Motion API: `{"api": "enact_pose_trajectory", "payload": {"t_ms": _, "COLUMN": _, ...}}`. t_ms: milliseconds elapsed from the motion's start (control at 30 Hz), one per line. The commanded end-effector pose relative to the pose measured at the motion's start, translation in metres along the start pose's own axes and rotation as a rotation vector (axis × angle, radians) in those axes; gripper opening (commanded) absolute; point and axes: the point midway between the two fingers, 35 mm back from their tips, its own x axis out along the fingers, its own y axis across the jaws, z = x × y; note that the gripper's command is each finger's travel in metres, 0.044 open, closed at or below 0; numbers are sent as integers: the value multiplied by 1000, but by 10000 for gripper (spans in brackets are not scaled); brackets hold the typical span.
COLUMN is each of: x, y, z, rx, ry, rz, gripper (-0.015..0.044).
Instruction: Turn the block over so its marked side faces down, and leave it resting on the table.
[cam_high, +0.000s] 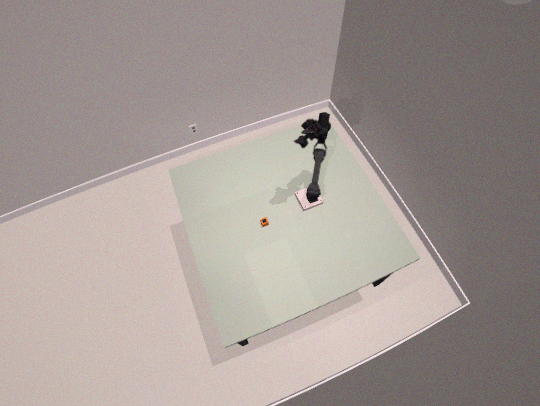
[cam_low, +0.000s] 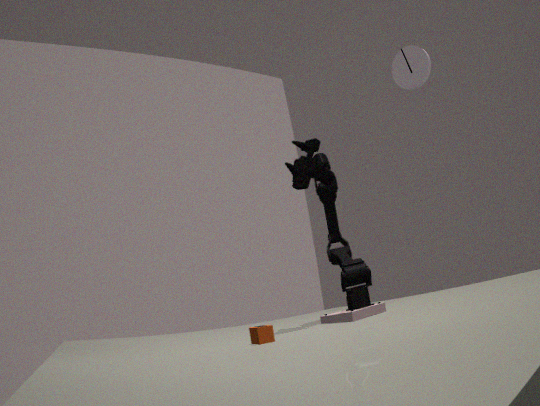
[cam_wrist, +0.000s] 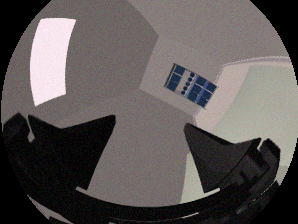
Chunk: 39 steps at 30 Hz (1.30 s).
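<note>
A small orange block (cam_high: 264, 222) (cam_low: 262, 335) rests flat on the pale green table (cam_high: 350, 240) (cam_low: 200, 370). A dark marked patch shows on its top face in the top view. My gripper (cam_high: 298, 133) (cam_low: 290, 154) (cam_wrist: 151, 123) is open and empty, raised high above the table and well away from the block. The wrist view shows its two black fingers wide apart, with walls between them; the block is not in that view.
The arm stands on a pinkish base plate (cam_high: 304, 205) (cam_low: 337, 318), to the right of the block in the top and exterior views. Walls meet in a corner behind the arm. A round clock (cam_low: 411, 67) hangs on the wall. A blue shelf-like unit (cam_wrist: 191, 85) shows in the wrist view.
</note>
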Motion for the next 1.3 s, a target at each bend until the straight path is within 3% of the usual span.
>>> {"api": "enact_pose_trajectory", "payload": {"t_ms": 0, "x": 1, "y": 0, "z": -2, "rx": -7, "ry": 3, "rz": -3, "gripper": 426}}
{"api": "enact_pose_trajectory", "payload": {"t_ms": 367, "x": 78, "y": -26, "z": -106, "rx": -438, "ry": 204, "rz": -232, "gripper": 440}}
{"api": "enact_pose_trajectory", "payload": {"t_ms": 767, "x": 189, "y": -168, "z": -199, "rx": -845, "ry": 567, "rz": -699, "gripper": 440}}
{"api": "enact_pose_trajectory", "payload": {"t_ms": 1033, "x": 207, "y": -299, "z": -218, "rx": -925, "ry": 940, "rz": -1014, "gripper": 440}}
{"api": "enact_pose_trajectory", "payload": {"t_ms": 1267, "x": 185, "y": -410, "z": -217, "rx": -815, "ry": 1301, "rz": -1240, "gripper": 440}}
